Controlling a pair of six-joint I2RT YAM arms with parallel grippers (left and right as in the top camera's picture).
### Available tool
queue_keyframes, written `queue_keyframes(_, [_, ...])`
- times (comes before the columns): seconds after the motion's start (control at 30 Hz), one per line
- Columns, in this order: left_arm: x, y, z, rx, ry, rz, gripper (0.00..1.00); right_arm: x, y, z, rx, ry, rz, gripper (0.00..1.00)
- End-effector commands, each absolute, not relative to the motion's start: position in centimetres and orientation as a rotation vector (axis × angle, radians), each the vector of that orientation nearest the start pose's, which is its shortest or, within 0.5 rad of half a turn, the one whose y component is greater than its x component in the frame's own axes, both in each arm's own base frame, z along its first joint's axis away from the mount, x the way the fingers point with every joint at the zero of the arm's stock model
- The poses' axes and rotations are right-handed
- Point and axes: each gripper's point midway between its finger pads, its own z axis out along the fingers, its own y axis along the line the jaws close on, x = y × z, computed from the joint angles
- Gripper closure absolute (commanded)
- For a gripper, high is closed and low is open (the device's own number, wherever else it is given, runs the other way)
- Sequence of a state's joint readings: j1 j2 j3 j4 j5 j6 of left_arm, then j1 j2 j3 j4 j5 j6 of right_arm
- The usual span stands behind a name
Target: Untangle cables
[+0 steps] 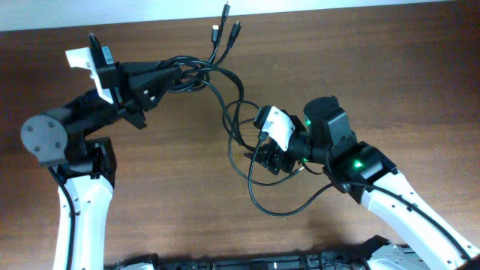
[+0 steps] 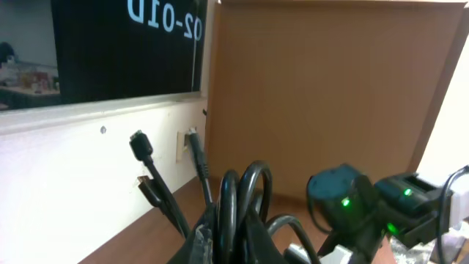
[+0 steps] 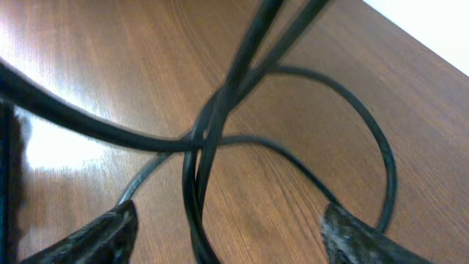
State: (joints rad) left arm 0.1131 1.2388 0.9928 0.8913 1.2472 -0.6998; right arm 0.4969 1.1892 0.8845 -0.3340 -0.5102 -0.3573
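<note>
The cables are thin black cords tangled in loops at the table's middle, with three plug ends fanned out at the far edge. My left gripper is shut on a bunch of the cables and holds them lifted; plug ends stick up beyond the fingers. My right gripper is open over the lower loops. In the right wrist view its fingers stand wide apart, with crossing cable strands running between them, not pinched.
The brown wooden table ends at a white wall along the far side. A long cable loop trails toward the near edge in front of the right arm.
</note>
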Motion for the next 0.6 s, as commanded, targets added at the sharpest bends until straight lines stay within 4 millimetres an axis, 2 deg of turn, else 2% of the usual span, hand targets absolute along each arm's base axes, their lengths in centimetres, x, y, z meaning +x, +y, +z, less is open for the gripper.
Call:
queue_keyframes(0.0, [29.5,-12.9,46.5,0.719,1.193,-1.105,1.0,27.6,24.8,21.2,-1.172,1.818,0.648,0.3])
queue_keyframes(0.17, [28.6,-14.4,47.3,0.738,1.139,-1.139,1.0,28.3,25.6,21.4,-1.175,1.775,0.665,0.31])
queue_keyframes(0.2, [28.5,-14.8,47.4,0.74,1.132,-1.149,1.0,28.4,25.6,21.6,-1.173,1.765,0.662,0.38])
queue_keyframes(0.27, [28.3,-15.1,47.5,0.745,1.127,-1.159,1.0,28.4,25.6,21.6,-1.172,1.766,0.662,0.66])
queue_keyframes(0.33, [28.3,-15.1,47.5,0.746,1.128,-1.159,1.0,28.4,25.6,21.6,-1.172,1.766,0.662,0.8])
queue_keyframes(0.4, [28.3,-15.2,47.4,0.758,1.122,-1.147,1.0,28.4,25.6,21.6,-1.164,1.77,0.668,0.83])
queue_keyframes(0.47, [28.3,-15.1,47.3,0.767,1.117,-1.128,1.0,27.7,25.8,22.6,-1.173,1.734,0.7,0.84])
queue_keyframes(0.53, [28.8,-15.1,46.8,0.776,1.126,-1.103,1.0,26.8,25.4,25.2,-1.164,1.658,0.692,0.86])
queue_keyframes(0.57, [29.4,-15.1,46.2,0.769,1.154,-1.094,1.0,26.3,25.2,26.5,-1.157,1.62,0.683,0.92])
